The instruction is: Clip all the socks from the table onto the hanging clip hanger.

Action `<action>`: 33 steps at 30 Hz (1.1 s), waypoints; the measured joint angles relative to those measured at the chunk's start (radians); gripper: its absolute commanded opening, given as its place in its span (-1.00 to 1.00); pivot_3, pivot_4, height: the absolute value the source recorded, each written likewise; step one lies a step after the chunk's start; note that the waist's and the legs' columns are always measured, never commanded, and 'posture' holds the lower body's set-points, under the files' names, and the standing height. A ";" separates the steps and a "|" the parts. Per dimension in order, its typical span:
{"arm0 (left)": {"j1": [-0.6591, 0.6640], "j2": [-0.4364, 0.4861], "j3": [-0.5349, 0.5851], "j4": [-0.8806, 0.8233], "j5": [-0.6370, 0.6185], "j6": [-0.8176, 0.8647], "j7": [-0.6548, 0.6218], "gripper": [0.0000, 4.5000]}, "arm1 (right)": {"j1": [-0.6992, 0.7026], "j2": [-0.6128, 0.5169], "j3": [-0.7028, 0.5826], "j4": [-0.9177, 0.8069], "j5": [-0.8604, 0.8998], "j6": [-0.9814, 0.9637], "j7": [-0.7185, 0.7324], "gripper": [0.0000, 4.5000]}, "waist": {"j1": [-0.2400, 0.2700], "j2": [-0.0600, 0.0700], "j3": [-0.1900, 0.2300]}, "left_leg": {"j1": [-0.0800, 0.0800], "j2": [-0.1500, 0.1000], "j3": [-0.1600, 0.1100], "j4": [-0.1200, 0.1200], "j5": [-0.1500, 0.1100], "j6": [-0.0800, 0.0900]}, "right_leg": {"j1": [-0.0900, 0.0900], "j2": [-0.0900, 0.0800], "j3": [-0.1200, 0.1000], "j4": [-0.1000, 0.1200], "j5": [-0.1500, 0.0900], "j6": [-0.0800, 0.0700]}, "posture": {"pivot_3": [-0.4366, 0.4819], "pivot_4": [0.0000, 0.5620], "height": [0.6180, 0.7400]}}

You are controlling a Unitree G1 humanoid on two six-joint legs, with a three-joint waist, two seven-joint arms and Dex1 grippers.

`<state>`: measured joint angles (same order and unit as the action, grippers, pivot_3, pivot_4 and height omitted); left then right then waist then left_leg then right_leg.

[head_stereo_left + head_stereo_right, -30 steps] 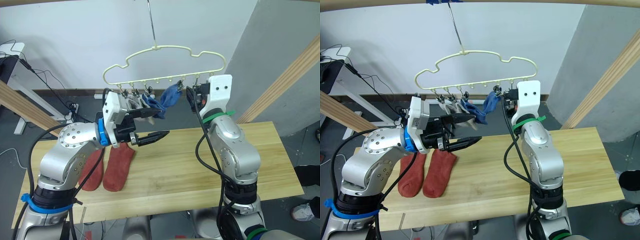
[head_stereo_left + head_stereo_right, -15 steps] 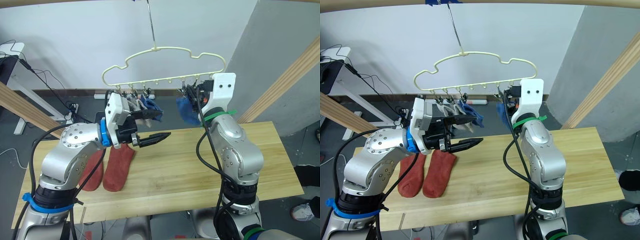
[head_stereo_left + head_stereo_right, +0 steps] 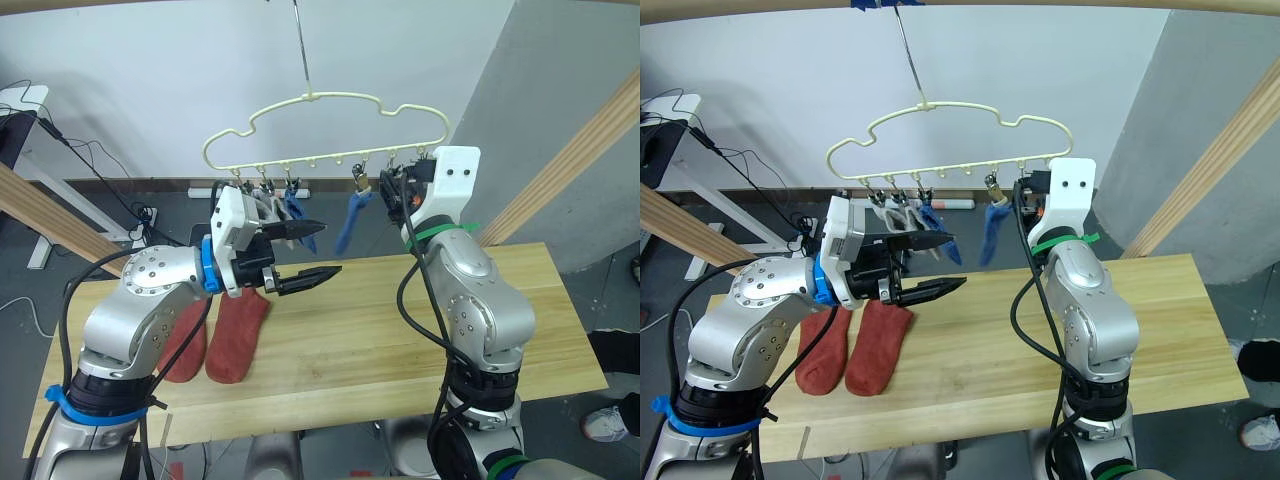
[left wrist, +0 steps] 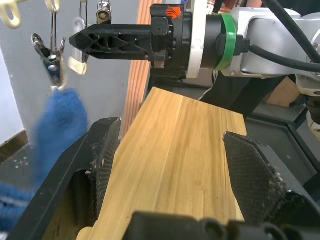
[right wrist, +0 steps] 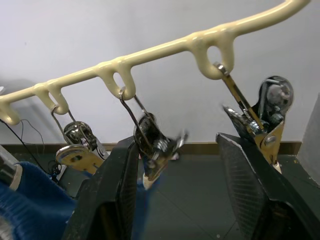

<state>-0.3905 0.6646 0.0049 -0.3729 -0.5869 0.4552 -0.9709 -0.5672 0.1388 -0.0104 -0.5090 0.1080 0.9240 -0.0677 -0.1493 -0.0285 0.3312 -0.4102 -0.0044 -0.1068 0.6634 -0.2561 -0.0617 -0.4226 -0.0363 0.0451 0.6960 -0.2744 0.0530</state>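
You see the clip hanger (image 3: 330, 130) in the upper middle of the head views, hanging by its hook, with the hook's top cut off by the frame edge. A blue sock (image 3: 346, 220) hangs from a clip right of centre, dangling straight down above the table (image 3: 400, 340). Further left on the hanger, grey and blue socks (image 3: 282, 208) are bunched behind the left gripper (image 3: 310, 252), so you cannot count them. That gripper's fingers are spread wide and hold nothing; it hovers above the table at centre-left. Two rust-red socks (image 3: 225, 335) lie side by side at lower left, partly covered by the left arm. The right gripper (image 5: 192, 185) is raised just beside the clips, its fingers parted and empty in its wrist view.
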 measured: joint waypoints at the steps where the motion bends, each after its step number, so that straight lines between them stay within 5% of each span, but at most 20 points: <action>1: -0.002 0.000 0.000 0.000 0.000 0.000 -0.001 0.62 | 0.000 0.000 0.000 0.000 0.003 0.001 -0.001 0.12 | 0.000 0.000 0.000 | 0.000 0.000 0.000 0.000 0.000 0.000 | 0.000 0.000 0.000 0.000 0.000 0.000 | -0.59 -0.07 1.00; 33: -0.007 -0.001 -0.019 0.014 0.014 -0.001 -0.003 0.62 | 0.000 0.000 0.001 -0.035 0.072 0.025 -0.030 0.12 | -0.016 0.000 0.000 | 0.000 0.000 0.000 0.000 0.000 0.000 | 0.000 0.000 0.000 0.000 0.000 0.000 | -0.59 -0.07 1.00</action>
<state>-0.3977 0.6633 -0.0139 -0.3592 -0.5728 0.4547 -0.9743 -0.5672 0.1391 -0.0089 -0.5437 0.1804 0.9485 -0.0978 -0.1653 -0.0285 0.3311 -0.4103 -0.0043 -0.1068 0.6633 -0.2561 -0.0616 -0.4226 -0.0363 0.0452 0.6960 -0.2744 0.0530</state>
